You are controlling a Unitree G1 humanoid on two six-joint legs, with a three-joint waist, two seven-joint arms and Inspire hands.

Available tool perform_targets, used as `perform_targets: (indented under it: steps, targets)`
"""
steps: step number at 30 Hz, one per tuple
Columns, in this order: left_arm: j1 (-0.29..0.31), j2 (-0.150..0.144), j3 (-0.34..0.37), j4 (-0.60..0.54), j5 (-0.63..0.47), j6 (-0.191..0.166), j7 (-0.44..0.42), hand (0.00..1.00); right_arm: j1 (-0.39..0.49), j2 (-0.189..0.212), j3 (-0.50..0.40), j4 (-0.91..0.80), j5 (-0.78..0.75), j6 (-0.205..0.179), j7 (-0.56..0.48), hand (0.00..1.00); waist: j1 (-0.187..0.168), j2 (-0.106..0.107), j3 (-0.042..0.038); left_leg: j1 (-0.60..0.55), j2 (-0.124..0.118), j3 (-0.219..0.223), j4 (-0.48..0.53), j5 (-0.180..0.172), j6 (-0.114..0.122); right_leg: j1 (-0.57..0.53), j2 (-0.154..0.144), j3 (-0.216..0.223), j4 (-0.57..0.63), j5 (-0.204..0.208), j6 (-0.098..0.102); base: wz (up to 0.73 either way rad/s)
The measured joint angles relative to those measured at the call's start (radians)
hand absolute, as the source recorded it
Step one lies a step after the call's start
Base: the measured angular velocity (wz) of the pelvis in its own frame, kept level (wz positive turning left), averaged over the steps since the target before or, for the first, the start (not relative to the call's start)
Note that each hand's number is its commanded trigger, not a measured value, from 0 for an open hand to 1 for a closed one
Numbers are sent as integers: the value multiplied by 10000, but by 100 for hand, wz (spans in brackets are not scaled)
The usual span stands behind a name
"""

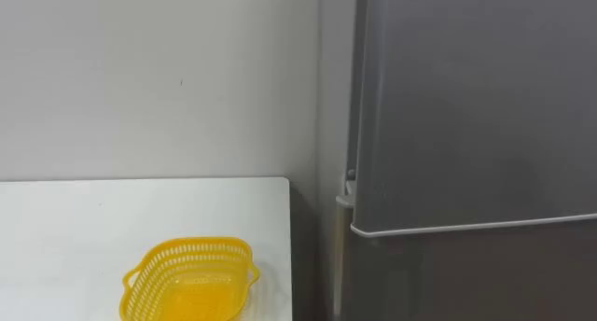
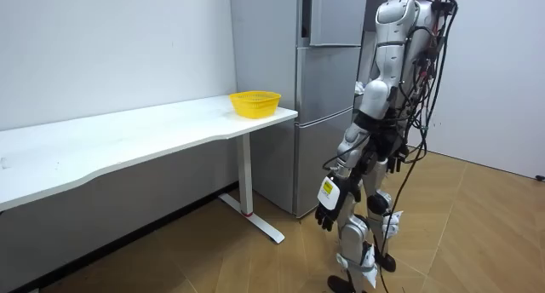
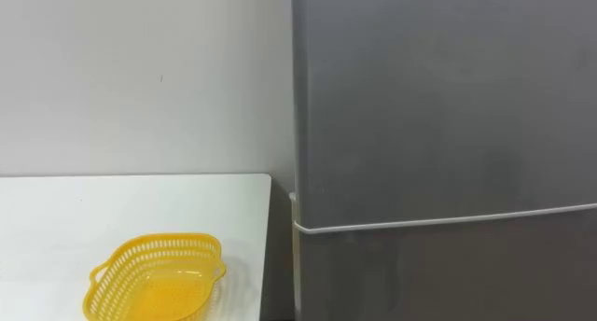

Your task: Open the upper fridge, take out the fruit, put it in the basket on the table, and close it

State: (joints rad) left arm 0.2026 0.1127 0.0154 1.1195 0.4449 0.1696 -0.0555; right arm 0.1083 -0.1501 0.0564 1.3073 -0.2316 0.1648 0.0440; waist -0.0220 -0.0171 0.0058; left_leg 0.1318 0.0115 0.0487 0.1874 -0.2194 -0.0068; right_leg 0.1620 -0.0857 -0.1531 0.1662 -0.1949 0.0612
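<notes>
The fridge (image 1: pixel 476 106) is slightly open. Its upper door (image 3: pixel 438 97) and lower door (image 3: pixel 438 274) meet at a pale seam, and the upper one stands out a little. The thing to retrieve is not visible, so I judge it is behind the upper door.

The robot stands in front of the fridge with both arms hanging down. In the room view its left hand (image 2: pixel 328 213) hangs low on the side toward the table; the fingers look relaxed and hold nothing. The right hand (image 2: pixel 392 161) is a dark shape at the hip, and whether it is open or closed I cannot tell.

A white table (image 1: pixel 75 218) stands just beside the fridge, with only a narrow gap between them. A yellow basket (image 1: pixel 189 279) sits on the table corner nearest to the fridge, and it looks empty.

What could go wrong from here:

- The door front is smooth and I see no clear handle, so a hand may slip off the edge before the door opens further.
- The seam is close to where a hand would reach, so it could pull the lower door by mistake.
- The robot stands near the fridge, so a swinging door could hit its body or arm.
- A hard pull on the door could disturb its balance on two legs.
- Which side carries the hinges I cannot tell.
</notes>
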Motion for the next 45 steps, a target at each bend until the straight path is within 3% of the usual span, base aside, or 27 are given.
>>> perform_targets:
  steps: [17,26,29,32,33,34,37,40,45]
  targets:
    - [45,2,-165,30,-306,45,78,0,-20,9,-1,112,56,94,-25,0,9,-131,4,1,-8,-29,-4,-1,-1,0,2,12,2,-29,-1,0]
    - [105,111,212,97,-2739,177,1006,0,-107,14,-66,231,301,156,-42,0,14,-21,7,26,-2,-23,10,-3,-3,26,3,15,10,-28,-4,0]
    - [95,257,742,74,-4201,190,1634,0,-195,14,-299,253,225,13,-99,0,5,-8,80,26,5,-28,31,-2,-3,14,8,35,32,-26,-7,0]
    - [39,201,1977,-710,-6438,-403,2403,0,-201,1,-680,234,169,-95,-141,0,38,8,100,27,0,-33,18,-2,-3,18,8,52,38,-24,-8,-1]
    - [15,136,2412,-1367,-7384,-628,2652,0,-176,7,-810,238,235,-163,-226,0,84,74,63,74,2,-9,-5,-1,-3,35,8,52,47,-25,-8,-7]
    - [-48,95,2671,-1901,-8144,-965,2933,0,-161,4,-905,260,255,-219,-337,0,155,0,123,178,7,30,-54,1,-4,103,13,86,47,-25,-8,-8]
    - [-482,26,2994,-3083,-9512,-1577,3836,0,-96,0,-1011,241,250,-421,-567,0,294,68,63,209,0,53,-172,0,-2,75,10,113,42,-25,-7,-6]
    - [-559,12,3011,-4160,-10016,-1926,4616,0,-74,0,-1032,181,249,-475,-578,0,328,102,2,241,-1,55,-187,4,-2,56,20,152,43,-24,-8,-6]
    - [-584,-72,3313,-6805,-10042,-2466,6640,0,-4,0,-1204,78,323,-812,-783,0,358,124,-46,215,0,74,-207,3,-2,-37,27,164,37,-17,-14,-1]
